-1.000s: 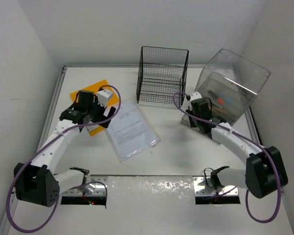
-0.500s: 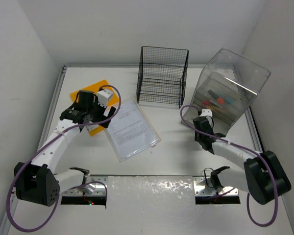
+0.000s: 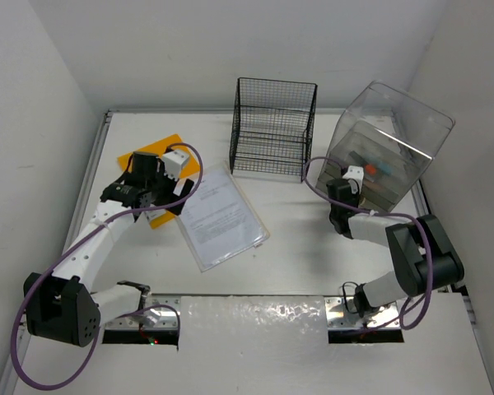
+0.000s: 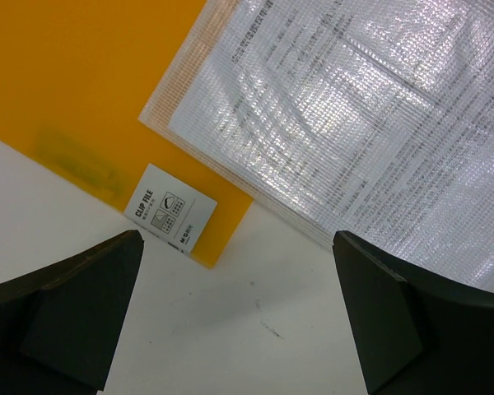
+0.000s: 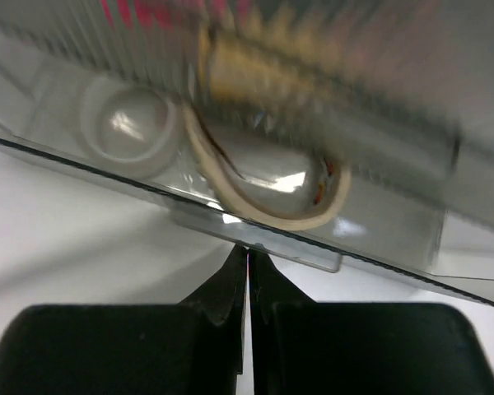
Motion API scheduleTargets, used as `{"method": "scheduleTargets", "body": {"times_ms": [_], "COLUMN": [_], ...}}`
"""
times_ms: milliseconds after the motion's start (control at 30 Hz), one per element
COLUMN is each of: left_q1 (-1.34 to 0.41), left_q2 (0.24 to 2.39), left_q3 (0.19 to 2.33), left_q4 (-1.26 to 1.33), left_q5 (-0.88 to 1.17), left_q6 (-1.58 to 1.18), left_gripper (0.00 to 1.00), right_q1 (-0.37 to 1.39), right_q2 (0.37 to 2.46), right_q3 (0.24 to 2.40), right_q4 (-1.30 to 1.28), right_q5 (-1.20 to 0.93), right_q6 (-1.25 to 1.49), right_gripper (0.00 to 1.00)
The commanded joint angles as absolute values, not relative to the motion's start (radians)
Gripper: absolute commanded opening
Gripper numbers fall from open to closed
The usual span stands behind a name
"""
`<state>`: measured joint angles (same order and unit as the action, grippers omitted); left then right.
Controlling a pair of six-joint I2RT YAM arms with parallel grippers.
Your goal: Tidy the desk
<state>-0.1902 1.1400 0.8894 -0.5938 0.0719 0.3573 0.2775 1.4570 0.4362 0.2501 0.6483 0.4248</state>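
Our left gripper [image 4: 237,239] hangs open over the thin folder [image 4: 82,99] and the floppy, likely slippery sleeve [image 4: 354,107]. Both lie on the rigid desk [image 3: 296,239] beneath our left arm, and we'd pinch them at their edges. Our right gripper [image 5: 247,255] is closed at the box [image 3: 387,156] front.

desk [image 3: 296,247]: wire rack [image 3: 273,127] at back centre | drawer box [image 3: 391,144] back right, right of wire rack | folder [image 3: 166,146] left | paper sleeve [image 3: 222,218] centre-left, its far edge lying on folder | right gripper [image 5: 247,259] just before drawer box

Desk [image 3: 292,251]: large matte-white rectangular top, silver-railed edges, lying flat and level, filling most of top view.
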Motion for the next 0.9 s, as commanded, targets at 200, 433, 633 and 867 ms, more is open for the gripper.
{"method": "scheduleTargets", "body": {"times_ms": [200, 433, 633, 867], "left_q1": [-0.190, -0.190, -0.190, -0.190], "left_q2": [1.137, 1.137, 1.140, 1.141], "left_q3": [0.897, 0.893, 0.893, 0.897], "left_q4": [-0.560, -0.558, -0.558, -0.561], "left_q5": [0.046, 0.043, 0.054, 0.058], "left_q6": [0.348, 0.356, 0.362, 0.361], "left_gripper": [1.00, 1.00, 1.00, 1.00], "right_q1": [0.212, 0.198, 0.199, 0.207], "right_q2": [1.585, 1.617, 1.597, 1.585], "right_q3": [0.626, 0.666, 0.670, 0.703], "right_q4": [0.419, 0.425, 0.353, 0.207], "right_q5": [0.603, 0.532, 0.505, 0.468], "right_q6": [0.327, 0.200, 0.126, 0.017], "right_gripper": [0.00, 0.00, 0.00, 0.00]}}
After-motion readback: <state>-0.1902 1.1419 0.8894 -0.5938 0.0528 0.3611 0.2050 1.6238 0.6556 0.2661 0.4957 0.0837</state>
